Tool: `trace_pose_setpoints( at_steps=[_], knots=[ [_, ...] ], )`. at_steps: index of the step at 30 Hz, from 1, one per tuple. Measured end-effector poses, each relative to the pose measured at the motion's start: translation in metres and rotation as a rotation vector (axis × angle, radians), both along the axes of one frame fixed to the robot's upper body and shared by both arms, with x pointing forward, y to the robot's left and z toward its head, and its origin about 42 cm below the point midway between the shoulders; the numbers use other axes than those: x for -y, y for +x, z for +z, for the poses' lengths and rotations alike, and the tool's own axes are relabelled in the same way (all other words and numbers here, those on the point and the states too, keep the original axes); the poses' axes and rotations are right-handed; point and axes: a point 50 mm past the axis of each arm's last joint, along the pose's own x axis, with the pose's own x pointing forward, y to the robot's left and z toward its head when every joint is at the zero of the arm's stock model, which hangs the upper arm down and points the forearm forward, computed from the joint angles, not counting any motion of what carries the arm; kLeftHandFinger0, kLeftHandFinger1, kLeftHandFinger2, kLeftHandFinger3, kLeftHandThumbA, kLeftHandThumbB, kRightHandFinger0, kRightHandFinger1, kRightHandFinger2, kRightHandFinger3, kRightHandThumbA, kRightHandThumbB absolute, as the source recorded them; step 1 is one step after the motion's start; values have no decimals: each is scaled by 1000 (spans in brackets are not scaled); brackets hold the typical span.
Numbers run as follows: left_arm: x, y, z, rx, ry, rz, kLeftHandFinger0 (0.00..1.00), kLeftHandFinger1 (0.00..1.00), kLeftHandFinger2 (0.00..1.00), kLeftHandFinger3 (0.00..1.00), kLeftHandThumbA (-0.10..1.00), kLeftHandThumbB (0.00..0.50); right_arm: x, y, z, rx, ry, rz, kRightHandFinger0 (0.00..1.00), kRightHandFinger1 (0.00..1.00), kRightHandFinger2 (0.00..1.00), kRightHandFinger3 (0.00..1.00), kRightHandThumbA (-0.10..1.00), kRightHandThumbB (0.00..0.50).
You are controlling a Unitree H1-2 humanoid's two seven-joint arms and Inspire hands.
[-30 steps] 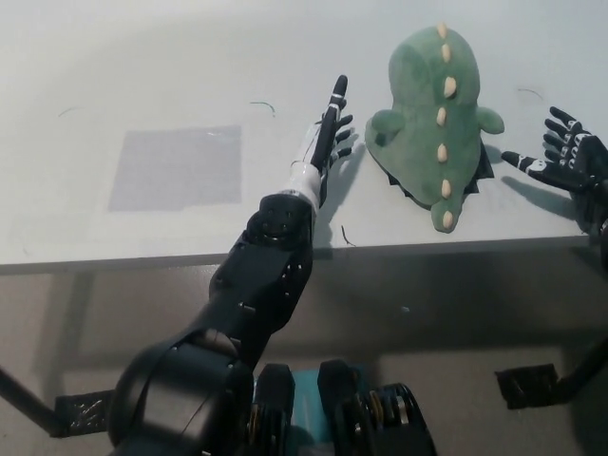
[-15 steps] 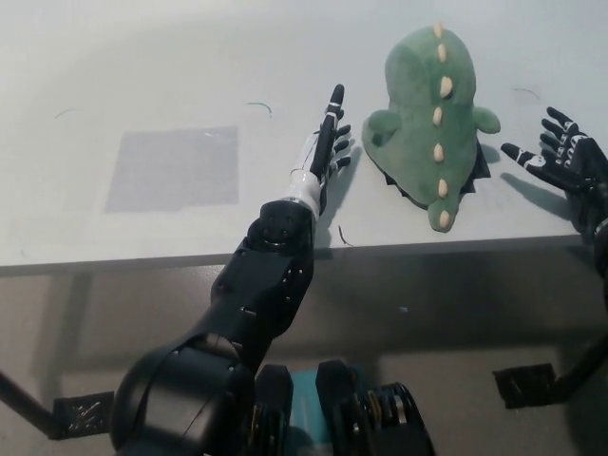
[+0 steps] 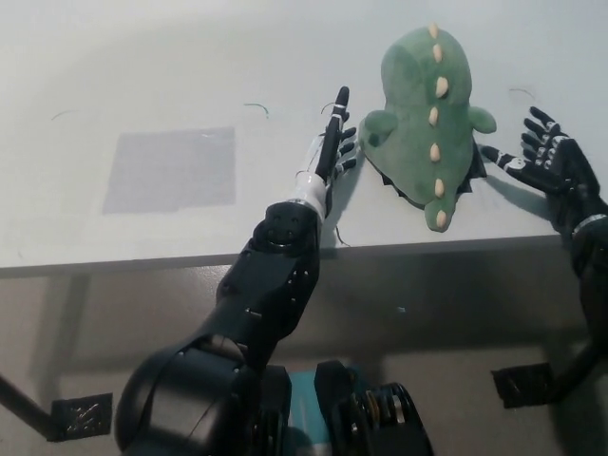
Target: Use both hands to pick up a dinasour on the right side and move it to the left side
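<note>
Two hands now flank the green plush dinosaur (image 3: 425,104), and both have closed in on it over the past second: the right hand (image 3: 546,161), at the far right of the white table (image 3: 142,66), has slid leftward until its nearest fingertip lies just beside the toy's dark underside, while the left hand (image 3: 331,144) has edged right and now stands just beside the toy's stubby limb. Whether either hand actually touches the plush cannot be told from this view. The dinosaur itself has barely shifted in the picture, and the slight drift it shows matches a small move of the camera. It lies on the right part of the table, close to the near edge, its rounded head toward the far side and its tail pointing at the near edge, a row of cream spikes running down its back. The left hand is held flat and on edge, fingers (image 3: 339,104) extended and mostly together, pointing toward the far side, with nothing in its grasp. The right hand is wide open, its black fingers (image 3: 539,122) fanned apart and raised, and it holds nothing. A grey rectangular patch (image 3: 171,169) lies on the table well to the left of the toy. Below the near edge, the floor and a dark table foot (image 3: 524,385) show at lower right.
</note>
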Motion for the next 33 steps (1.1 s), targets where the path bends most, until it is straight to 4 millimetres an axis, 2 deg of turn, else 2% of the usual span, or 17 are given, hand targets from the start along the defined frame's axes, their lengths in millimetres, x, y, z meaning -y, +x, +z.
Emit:
trace_pose_setpoints(
  at_steps=[3,6,8,9,15,18,19,21,22,25,27,29,31,33],
  knots=[
    [5,-2,0,-3,-3,-9,1000,1000,1000,1000,1000,334,-12,1,1,8,13,13,1000,1000,1000,1000,1000,230],
    [10,-4,-1,-7,-5,-15,1000,1000,1000,1000,1000,341,-24,1,2,13,28,28,1000,1000,1000,1000,1000,226],
    [13,-5,-2,-8,-7,-18,1000,1000,1000,1000,1000,337,-28,2,2,12,34,35,1000,1000,1000,1000,1000,245],
    [13,-5,-2,-9,-7,-18,1000,1000,1000,1000,1000,318,-31,2,3,11,37,38,1000,1000,1000,1000,1000,260],
    [20,-6,0,-9,-8,-23,1000,1000,1000,1000,1000,309,-52,3,11,29,61,71,1000,1000,1000,1000,1000,253],
    [24,-7,2,-9,-5,-30,1000,1000,1000,1000,1000,265,-58,3,13,31,69,81,1000,1000,1000,1000,1000,245],
    [25,-7,3,-7,1,-33,1000,1000,1000,1000,1000,262,-59,3,14,32,68,81,1000,1000,1000,1000,1000,218],
    [26,-7,4,-8,11,-38,1000,1000,1000,1000,1000,251,-59,3,15,37,58,80,1000,1000,1000,1000,1000,200],
    [27,-7,4,-6,17,-40,1000,1000,1000,1000,1000,233,-59,3,16,40,52,79,1000,1000,1000,1000,1000,166],
    [29,-7,5,0,43,-51,1000,1000,1000,1000,1000,249,-60,3,17,46,36,70,1000,1000,1000,1000,1000,163],
    [30,-7,5,5,60,-60,1000,1000,1000,1000,1000,261,-60,3,16,46,24,63,1000,1000,1000,1000,1000,178],
    [31,-7,6,7,68,-64,1000,1000,1000,1000,1000,224,-61,3,16,47,14,56,1000,1000,1000,1000,1000,197],
    [31,-7,6,10,72,-67,1000,1000,1000,1000,1000,155,-61,3,16,50,11,53,1000,1000,1000,1000,1000,171],
    [32,-7,6,13,72,-68,1000,1000,1000,1000,1000,163,-62,3,16,57,15,50,1000,1000,1000,1000,1000,153]
  ],
)
